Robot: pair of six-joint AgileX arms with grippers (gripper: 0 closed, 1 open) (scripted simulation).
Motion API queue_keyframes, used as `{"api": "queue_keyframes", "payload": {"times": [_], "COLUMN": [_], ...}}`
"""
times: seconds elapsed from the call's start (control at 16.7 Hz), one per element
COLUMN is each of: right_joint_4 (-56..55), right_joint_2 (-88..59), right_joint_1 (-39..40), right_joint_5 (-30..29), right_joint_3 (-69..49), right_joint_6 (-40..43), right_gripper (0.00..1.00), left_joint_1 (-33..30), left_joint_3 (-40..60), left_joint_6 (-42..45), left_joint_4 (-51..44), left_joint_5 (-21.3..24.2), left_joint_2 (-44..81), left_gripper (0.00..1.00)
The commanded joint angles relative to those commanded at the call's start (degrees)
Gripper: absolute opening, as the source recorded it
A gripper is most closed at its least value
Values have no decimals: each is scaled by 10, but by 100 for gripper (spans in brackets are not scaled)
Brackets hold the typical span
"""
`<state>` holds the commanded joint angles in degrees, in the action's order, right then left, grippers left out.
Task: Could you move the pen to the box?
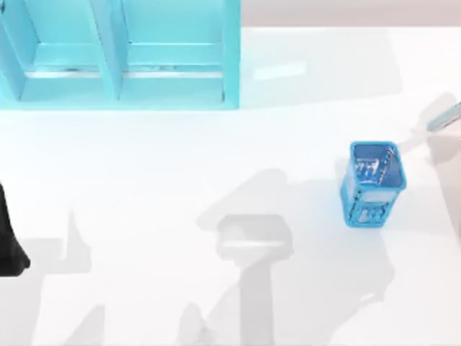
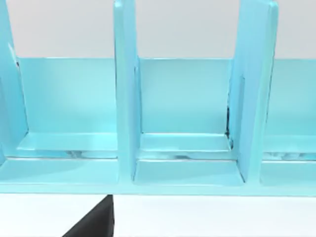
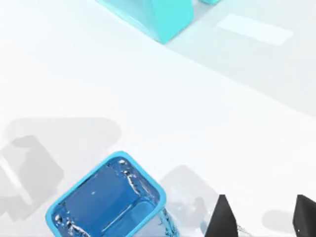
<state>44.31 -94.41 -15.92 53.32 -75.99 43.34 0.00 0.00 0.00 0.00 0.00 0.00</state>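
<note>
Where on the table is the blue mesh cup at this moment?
In the top view, the blue mesh cup stands on the right side of the white table, far from the light-blue box at the top left.

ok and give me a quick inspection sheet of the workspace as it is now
surface: white table, bare apart from shadows.
job's things: cyan box with upright dividers, at the far left of the table. pen: cannot tell; a slim grey-blue shape at the top view's right edge is too faint to name.
clutter: blue mesh cup, upright, on the right side of the table.
grippers: right gripper open, hovering beside the mesh cup. left arm parked at the table's left edge, its wrist camera facing the box.
cables: nothing seen.
surroundings: a plain grey strip beyond the table's far edge.
</note>
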Motion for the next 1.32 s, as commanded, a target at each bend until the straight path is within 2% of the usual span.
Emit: {"api": "queue_keyframes", "payload": {"times": [0.24,0.36,0.6,0.78,1.14,1.32], "right_joint_4": [35,79,202,260,269,230], "right_joint_2": [17,40,69,96,106,107], "right_joint_1": [-28,-51,-90,-126,-136,-131], "right_joint_5": [-39,-91,-235,-302,-315,-317], "right_joint_3": [-22,-47,-78,-105,-113,-73], "right_joint_6": [-11,-15,-30,-43,-50,-60], "right_gripper": [0,0,0,0,0,0], "left_joint_1": [0,0,0,0,0,0], "left_joint_3": [0,0,0,0,0,0], "left_joint_6": [0,0,0,0,0,0], "left_joint_4": [0,0,0,0,0,0], "left_joint_5": [0,0,0,0,0,0], "left_joint_2": [0,0,0,0,0,0], "left_gripper": [100,100,100,100,100,100]}}
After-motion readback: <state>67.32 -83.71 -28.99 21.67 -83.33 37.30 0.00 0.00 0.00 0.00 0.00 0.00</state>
